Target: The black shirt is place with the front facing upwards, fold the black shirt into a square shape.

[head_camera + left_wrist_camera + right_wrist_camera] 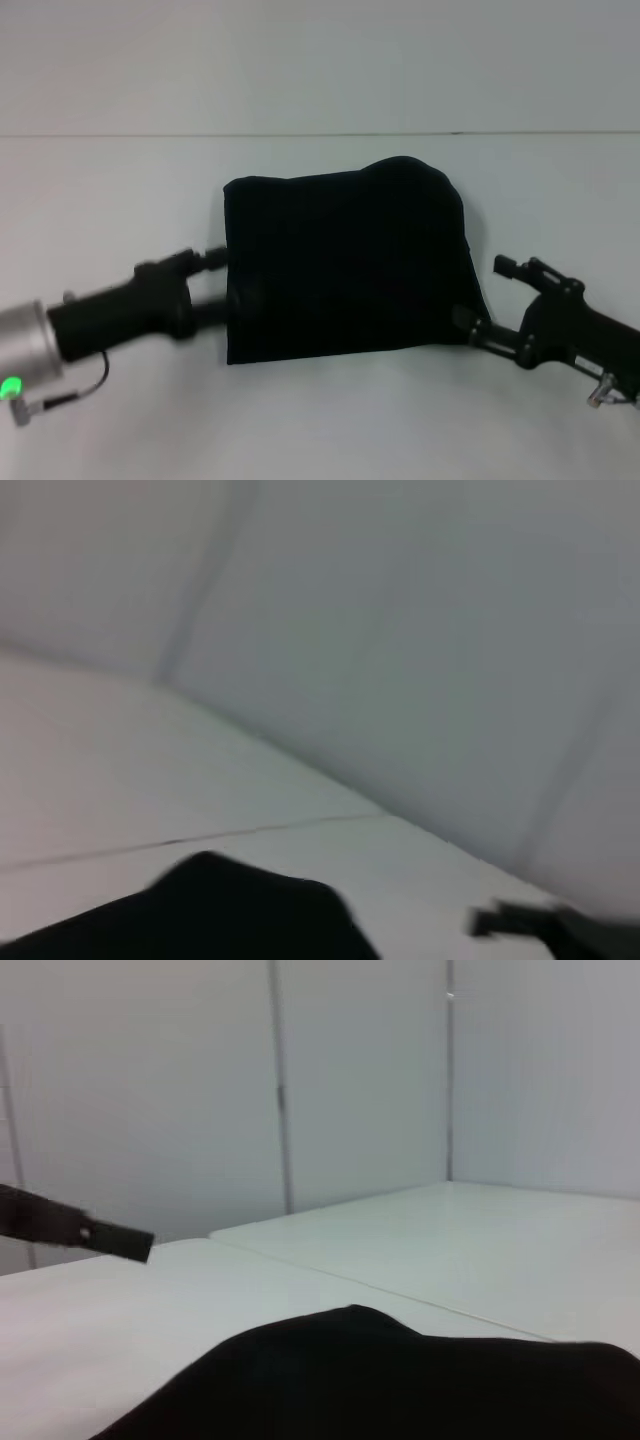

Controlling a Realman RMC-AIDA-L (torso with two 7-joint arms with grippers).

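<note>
White counter (320,420) carried the black shirt (340,270), folded nearly square at centre. The left hand (218,285) touched its left edge, the right hand (478,325) its near right corner; neither was clamped. Dragging away might undo the fold. Only the head view showed the whole outline.

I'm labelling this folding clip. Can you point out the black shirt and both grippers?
black shirt (345,265): head view, middle of the folded cloth.
left gripper (215,285): head view, fingertips at the shirt's left edge.
right gripper (485,300): head view, fingertips at the shirt's lower right corner.
</note>
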